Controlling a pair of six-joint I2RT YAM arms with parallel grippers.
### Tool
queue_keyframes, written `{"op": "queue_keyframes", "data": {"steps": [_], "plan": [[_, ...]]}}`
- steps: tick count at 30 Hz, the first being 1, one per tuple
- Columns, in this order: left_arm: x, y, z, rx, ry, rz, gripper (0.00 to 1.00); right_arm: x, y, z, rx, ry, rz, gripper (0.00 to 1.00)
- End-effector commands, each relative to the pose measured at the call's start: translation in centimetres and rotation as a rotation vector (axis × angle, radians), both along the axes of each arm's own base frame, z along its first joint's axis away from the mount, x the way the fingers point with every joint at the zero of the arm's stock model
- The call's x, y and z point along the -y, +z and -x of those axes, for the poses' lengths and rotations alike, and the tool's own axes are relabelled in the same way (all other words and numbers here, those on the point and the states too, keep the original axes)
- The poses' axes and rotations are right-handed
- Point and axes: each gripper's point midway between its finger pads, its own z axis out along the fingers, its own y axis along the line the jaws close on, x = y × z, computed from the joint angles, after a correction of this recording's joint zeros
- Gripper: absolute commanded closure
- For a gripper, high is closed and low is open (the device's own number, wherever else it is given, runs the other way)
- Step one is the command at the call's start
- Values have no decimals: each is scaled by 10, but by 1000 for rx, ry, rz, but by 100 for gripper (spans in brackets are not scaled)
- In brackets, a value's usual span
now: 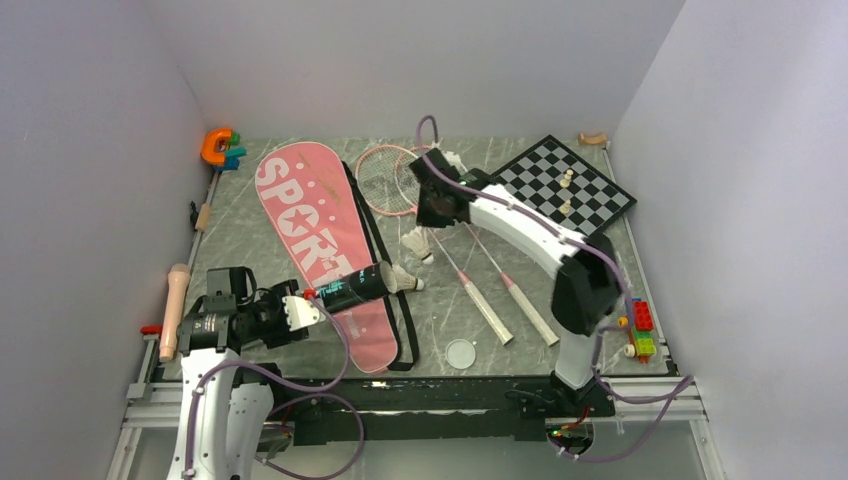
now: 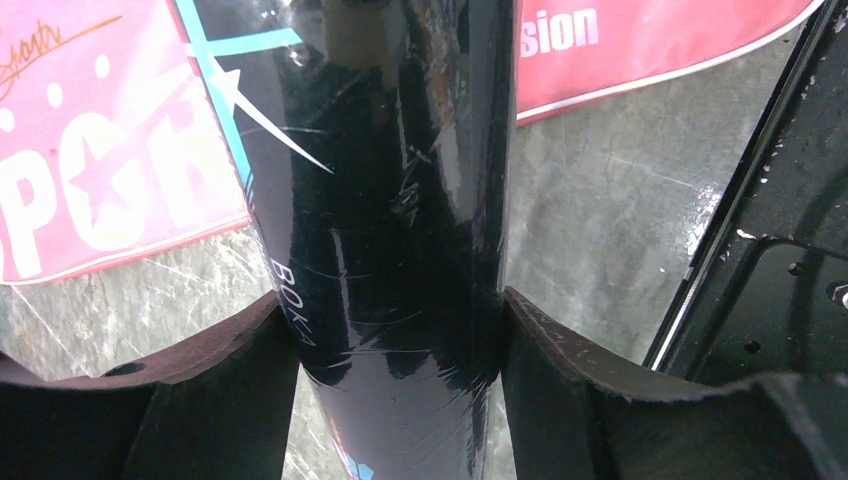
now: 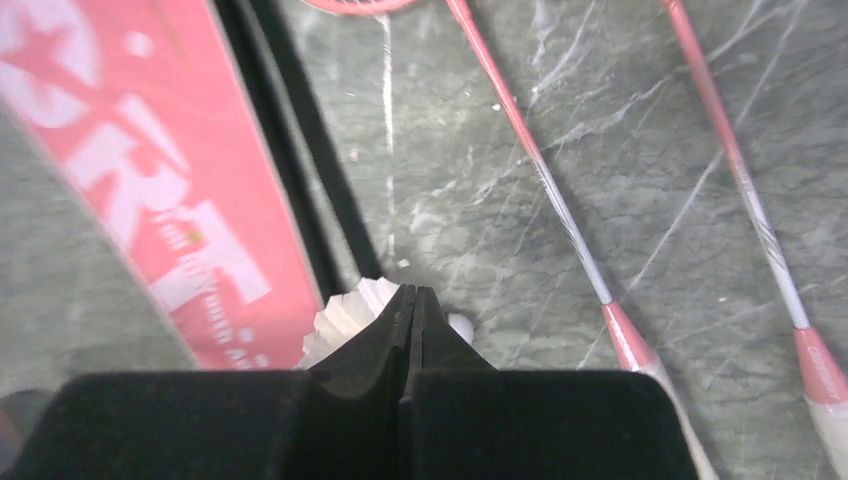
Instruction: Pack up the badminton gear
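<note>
Currently my left hand (image 2: 400,335) clamps the tube (image 1: 355,287), lying left-right over the bag (image 1: 300,215), free end pointing right; my right hand (image 3: 411,300) is pressed together.

Top view: high behind near edge, looks down over grey marbled table (image 1: 240,240). Left wrist: very close along glossy dark tube (image 2: 400,200). Right wrist: close, downward. All share large pink "SPORT" bag (image 1: 300,200).
</note>
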Motion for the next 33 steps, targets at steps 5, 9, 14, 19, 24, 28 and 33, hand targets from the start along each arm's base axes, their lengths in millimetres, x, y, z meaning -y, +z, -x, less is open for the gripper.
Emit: {"op": "queue_keyframes", "data": {"steps": [5, 9, 14, 19, 24, 28, 33], "plan": [[20, 27, -19, 1, 23, 171, 100, 30, 125, 23, 288, -133, -382, 100], [31, 39, -23, -35, 33, 261, 100, 50, 174, 50, 483, -197, -725, 100], [39, 48, -25, -17, 5, 305, 100, 52, 234, 72, 632, -153, -998, 100], [38, 46, -21, -20, -14, 285, 100, 48, 260, 81, 669, -121, -1104, 100], [38, 49, -22, -9, -7, 291, 100, 25, 267, 84, 635, -74, -1162, 100], [39, 53, -23, -18, 1, 302, 100, 5, 262, 91, 611, -45, -1166, 100], [42, 59, -25, -17, -2, 324, 100, -6, 256, 91, 584, -44, -1189, 100]]}}
